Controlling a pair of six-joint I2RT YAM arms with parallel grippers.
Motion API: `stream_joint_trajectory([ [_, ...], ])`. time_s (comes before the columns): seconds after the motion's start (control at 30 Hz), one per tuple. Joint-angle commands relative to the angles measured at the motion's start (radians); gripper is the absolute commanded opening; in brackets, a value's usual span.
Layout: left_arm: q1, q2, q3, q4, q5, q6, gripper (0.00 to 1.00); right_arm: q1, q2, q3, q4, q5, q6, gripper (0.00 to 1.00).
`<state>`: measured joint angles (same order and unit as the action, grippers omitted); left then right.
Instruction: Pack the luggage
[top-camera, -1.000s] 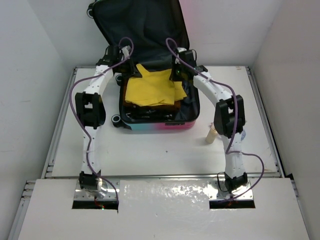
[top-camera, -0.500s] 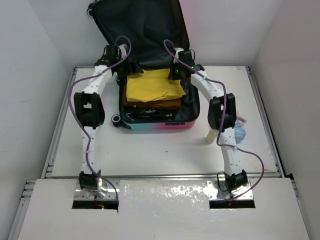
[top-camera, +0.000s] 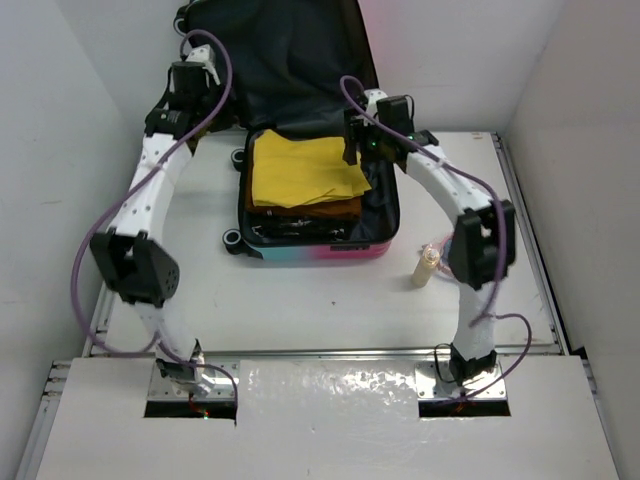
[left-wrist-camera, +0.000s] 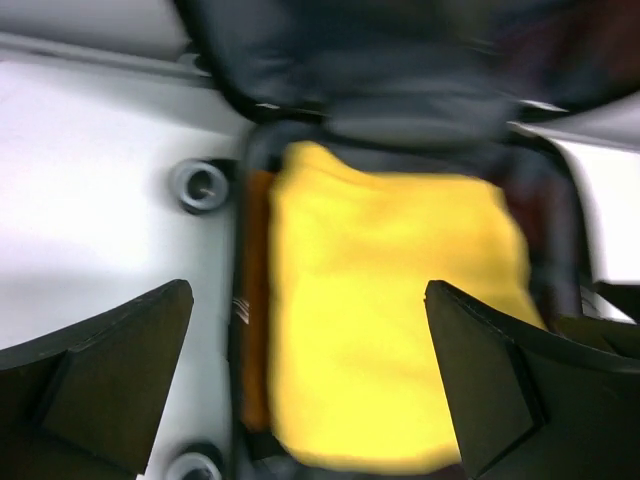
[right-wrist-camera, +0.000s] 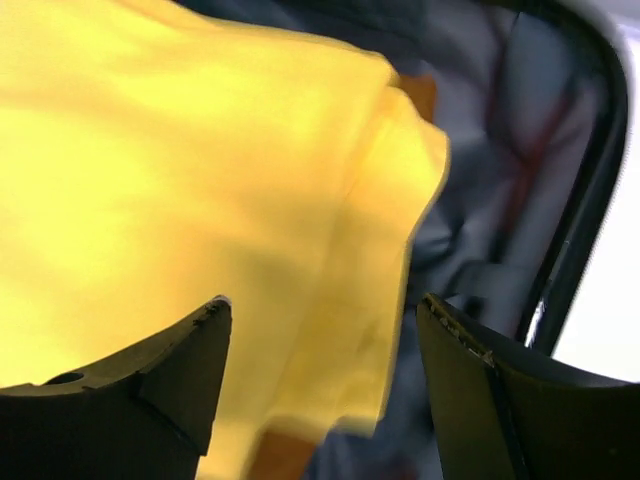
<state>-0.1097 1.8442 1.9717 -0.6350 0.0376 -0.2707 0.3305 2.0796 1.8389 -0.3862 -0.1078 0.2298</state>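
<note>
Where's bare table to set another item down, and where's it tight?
Widest bare patch: the table strip between the luggage front and the arm bases. Also free: between the left arm and the luggage's left wall. Tight: right of the luggage, where the bottle stands by the right arm. Inside, the yellow cloth covers most of the tub.

Bright, even light from overhead; glare streaks the shiny plate (top-camera: 330, 385) at the table (top-camera: 300, 300) near edge. Both wrist views smear soft: yellow cloth (left-wrist-camera: 390, 320) blurred, luggage (left-wrist-camera: 400, 90) lining murky.
</note>
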Motion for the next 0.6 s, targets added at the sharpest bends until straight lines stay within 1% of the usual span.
stream_joint_trajectory([
  [0.0,-0.114,-0.106,-0.178,0.108,-0.028,-0.022,0.97,0.088,-0.250,-0.189,0.156,0.008,0.008,0.70],
  [0.07,-0.123,-0.100,-0.223,0.142,-0.019,-0.042,0.94,0.120,-0.300,-0.281,0.191,-0.029,0.009,0.65],
  [0.1,-0.125,-0.080,-0.232,0.156,-0.007,-0.047,0.86,0.139,-0.324,-0.344,0.202,-0.055,0.011,0.62],
  [0.13,-0.127,-0.022,-0.211,0.152,0.022,-0.047,0.81,0.172,-0.326,-0.372,0.226,-0.067,-0.013,0.59],
  [0.17,-0.125,0.008,-0.197,0.153,0.050,-0.042,0.75,0.183,-0.323,-0.391,0.237,-0.064,-0.026,0.44],
  [0.2,-0.125,0.044,-0.157,0.167,0.071,-0.036,0.59,0.192,-0.296,-0.423,0.251,-0.063,-0.029,0.30],
  [0.23,-0.125,0.123,-0.125,0.169,0.105,-0.032,0.51,0.193,-0.273,-0.432,0.277,-0.085,-0.014,0.10],
  [0.27,-0.124,0.166,-0.093,0.166,0.116,-0.025,0.46,0.194,-0.244,-0.429,0.277,-0.092,-0.018,0.01],
  [0.3,-0.119,0.215,-0.007,0.149,0.119,-0.027,0.39,0.191,-0.175,-0.425,0.268,-0.076,-0.027,0.00],
  [0.33,-0.113,0.322,0.051,0.117,0.111,-0.031,0.34,0.189,-0.141,-0.418,0.265,-0.063,-0.026,0.00],
  [0.37,-0.107,0.370,0.102,0.060,0.116,-0.038,0.31,0.189,-0.112,-0.423,0.265,-0.049,-0.023,0.00],
  [0.4,-0.096,0.412,0.165,0.046,0.117,-0.041,0.30,0.183,-0.086,-0.434,0.280,-0.041,-0.011,0.00],
  [0.43,-0.093,0.467,0.174,0.034,0.093,-0.042,0.30,0.180,-0.046,-0.444,0.286,-0.040,0.003,0.00],
  [0.47,-0.090,0.481,0.173,0.025,0.075,-0.045,0.31,0.180,-0.035,-0.458,0.296,-0.044,0.017,0.00],
  [0.53,-0.082,0.504,0.126,0.014,0.030,-0.048,0.32,0.180,-0.035,-0.547,0.374,-0.064,0.060,0.00],
  [0.57,-0.082,0.506,0.099,0.036,0.024,-0.044,0.34,0.182,-0.053,-0.611,0.403,-0.093,0.080,0.00],
])
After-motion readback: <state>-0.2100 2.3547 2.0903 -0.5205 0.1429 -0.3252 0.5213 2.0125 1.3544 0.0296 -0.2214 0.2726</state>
